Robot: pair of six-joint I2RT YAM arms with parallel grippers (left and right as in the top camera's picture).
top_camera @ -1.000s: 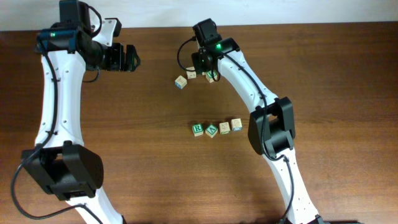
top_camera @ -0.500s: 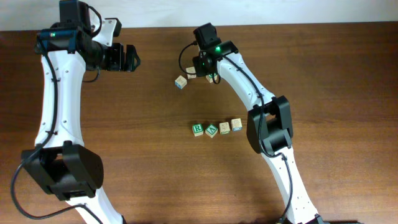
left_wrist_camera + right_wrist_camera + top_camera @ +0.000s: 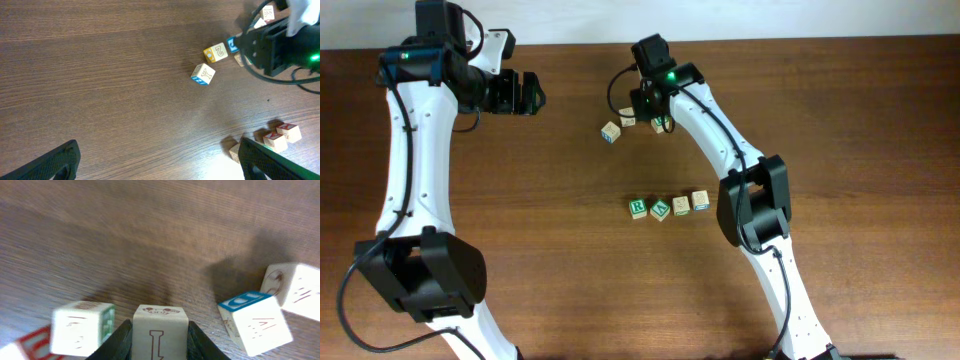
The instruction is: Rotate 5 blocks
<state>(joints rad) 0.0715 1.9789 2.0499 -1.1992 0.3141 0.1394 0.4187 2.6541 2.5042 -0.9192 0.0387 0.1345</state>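
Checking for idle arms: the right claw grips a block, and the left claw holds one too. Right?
No. The left claw is open and empty, as the left wrist view shows. The right claw does grip a block.

This looks like a robotics laboratory or a test bench, not a home. Two white robot arms with black joints [image 3: 412,150] stand at a dark brown wood-grain table [image 3: 550,250], one at the left of the overhead frame and one right of the centre. Each arm has a small green indicator light [image 3: 671,75] and loose black cables [image 3: 610,92]. On the tabletop lie small pale wooden letter cubes [image 3: 660,209], set out like test objects. A plain pale wall strip [image 3: 770,18] runs along the upper edge.
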